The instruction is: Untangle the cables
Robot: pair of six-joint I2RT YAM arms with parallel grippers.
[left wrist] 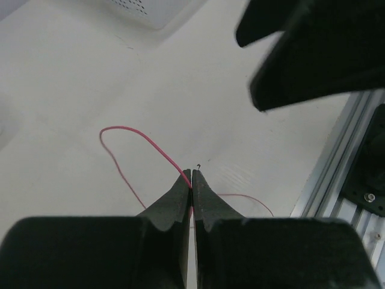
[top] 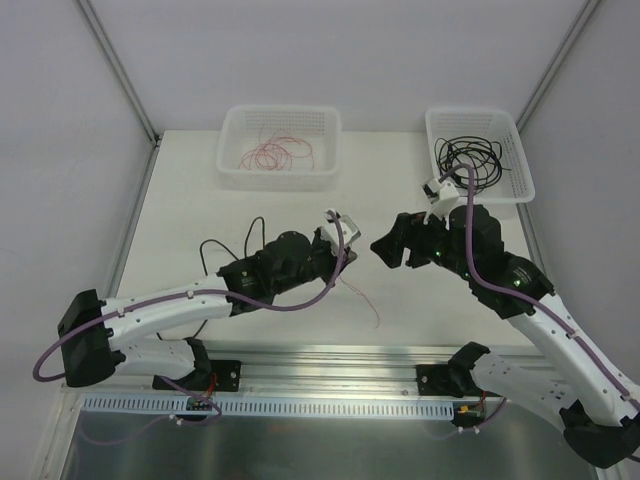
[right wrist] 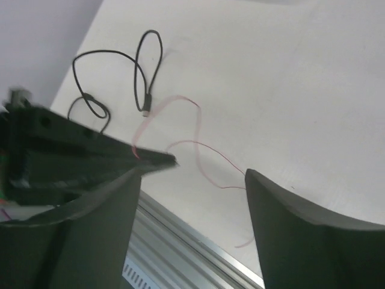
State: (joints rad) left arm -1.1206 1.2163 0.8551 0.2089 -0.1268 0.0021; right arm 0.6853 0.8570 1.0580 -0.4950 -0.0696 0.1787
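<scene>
Pinching a thin red-pink wire [left wrist: 125, 133] with the left gripper [left wrist: 191, 176], with both pads pressed fully together on it. From the left gripper, running out in two free parts: one looping away over the table [top: 420, 330], one trailing toward the near rail [top: 330, 360].

Holding the right gripper [right wrist: 192, 174] spread wide and empty, just to the right of the left gripper and facing it.

To the left of the left gripper, beside its own forearm: one black cable [right wrist: 120, 66] in loose loops on the table, with its small plug near the pink loop. Cannot tell whether touching or only close.

Far beyond the left gripper, at the back edge of the table: a left basket [top: 280, 180] with more red-pink wires [top: 278, 155], and a right basket [top: 470, 112] with black cables [top: 478, 160].

Probably carrying off this one wire, already free from the black cable. To do it well:
- Keep the right gripper clear of the free strand just beside the left gripper.
- Do not loosen the left pinch before reaching the place to set the wire down; so fine a wire likely slips out easily.
- Carry the wire high enough to clear the table.
- Watch the black plug, and stop at any dragging of it.
</scene>
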